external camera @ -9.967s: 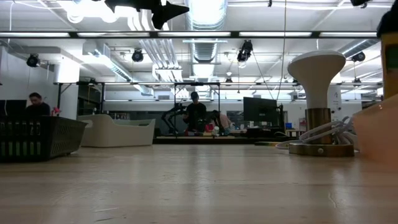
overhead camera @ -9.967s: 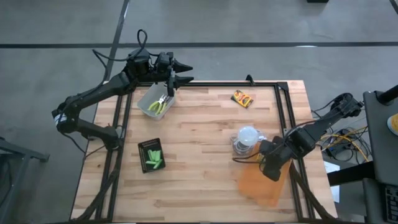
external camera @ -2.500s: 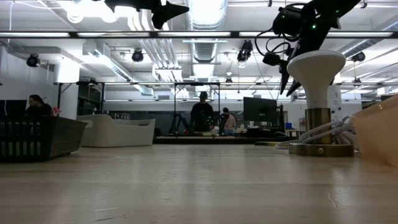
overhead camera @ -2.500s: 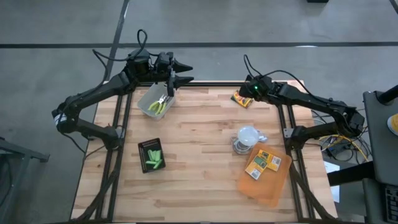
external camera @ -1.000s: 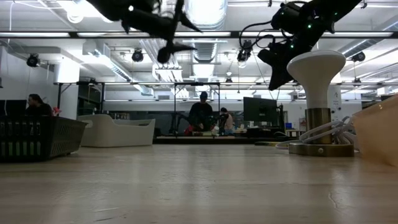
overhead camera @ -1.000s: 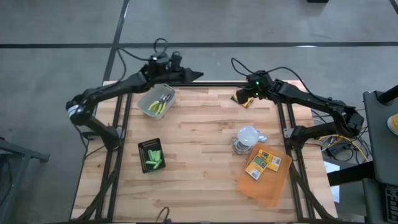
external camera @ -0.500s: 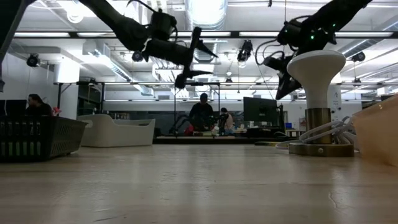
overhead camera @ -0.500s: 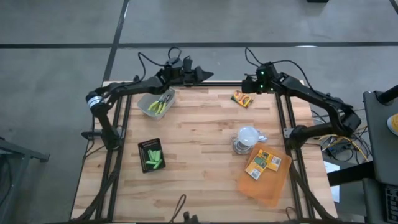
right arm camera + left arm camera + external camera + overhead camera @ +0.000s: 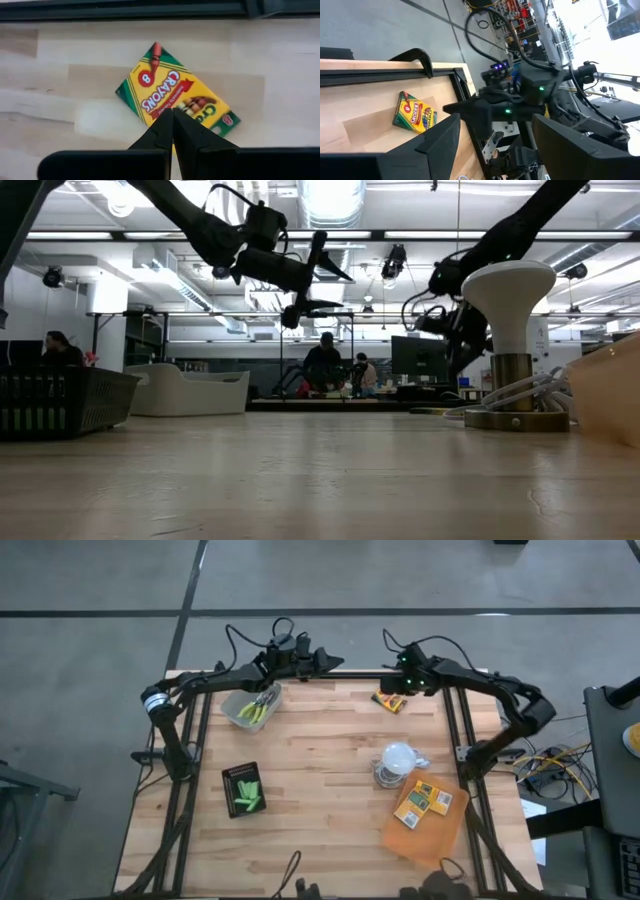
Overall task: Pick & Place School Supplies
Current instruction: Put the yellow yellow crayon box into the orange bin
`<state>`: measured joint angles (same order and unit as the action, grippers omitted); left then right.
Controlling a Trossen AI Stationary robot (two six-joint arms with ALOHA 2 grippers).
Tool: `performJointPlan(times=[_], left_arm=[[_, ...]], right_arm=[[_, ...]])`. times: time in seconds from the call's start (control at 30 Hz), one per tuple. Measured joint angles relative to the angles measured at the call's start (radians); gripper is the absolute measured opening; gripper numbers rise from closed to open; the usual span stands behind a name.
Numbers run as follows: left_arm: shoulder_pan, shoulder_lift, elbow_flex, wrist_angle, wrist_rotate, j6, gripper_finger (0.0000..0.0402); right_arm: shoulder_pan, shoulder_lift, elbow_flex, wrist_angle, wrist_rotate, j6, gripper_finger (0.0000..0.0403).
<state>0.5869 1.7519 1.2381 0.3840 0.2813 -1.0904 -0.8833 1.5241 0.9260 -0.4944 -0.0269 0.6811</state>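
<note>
A crayon box [image 9: 390,699], yellow with green corners, lies flat on the wooden table near its far edge. My right gripper [image 9: 393,689] hangs shut just above it, pointing steeply down; in the right wrist view its joined tips [image 9: 172,114] stand over the box's middle [image 9: 170,92]. In the low view this gripper [image 9: 462,345] is above the table top. My left gripper [image 9: 332,662] is open and empty, held level over the far edge, left of the box. Two plier-like tools [image 9: 258,705] lie in a clear bin [image 9: 240,714]. Green sticks [image 9: 248,793] lie in the black tray [image 9: 229,780].
Two more crayon boxes [image 9: 426,802] lie on the translucent orange sheet [image 9: 425,845] at the near right. A white dome-shaped lamp [image 9: 398,762] with a cord stands between that sheet and the far box. A black frame rail [image 9: 340,674] runs along the far edge.
My left gripper has swung toward the table's right along the far edge, sunk and rolled, then kept still. My right gripper has come down toward the crayon box and turned about its own axis, staying shut. The box has not moved.
</note>
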Motion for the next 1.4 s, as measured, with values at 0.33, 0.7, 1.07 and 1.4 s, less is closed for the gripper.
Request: performJointPlan(times=[0.33,0.7,1.07,1.4], left_arm=[[-0.001,0.0,0.0,-0.002,-0.01,0.024,0.0252],[0.0,0.0,0.0,-0.004,-0.011,0.05,0.0252],[0.0,0.0,0.0,-0.005,-0.011,0.051,0.0252],[0.001,0.0,0.0,-0.011,-0.013,0.053,0.0252]], right_arm=[[-0.001,0.234,0.194,-0.16,-0.002,-0.044,0.0008],[-0.001,0.419,0.396,-0.334,0.003,-0.118,0.0008],[0.01,0.459,0.409,-0.37,-0.005,-0.143,0.0008],[0.089,0.437,0.403,-0.328,-0.246,-0.179,0.0008]])
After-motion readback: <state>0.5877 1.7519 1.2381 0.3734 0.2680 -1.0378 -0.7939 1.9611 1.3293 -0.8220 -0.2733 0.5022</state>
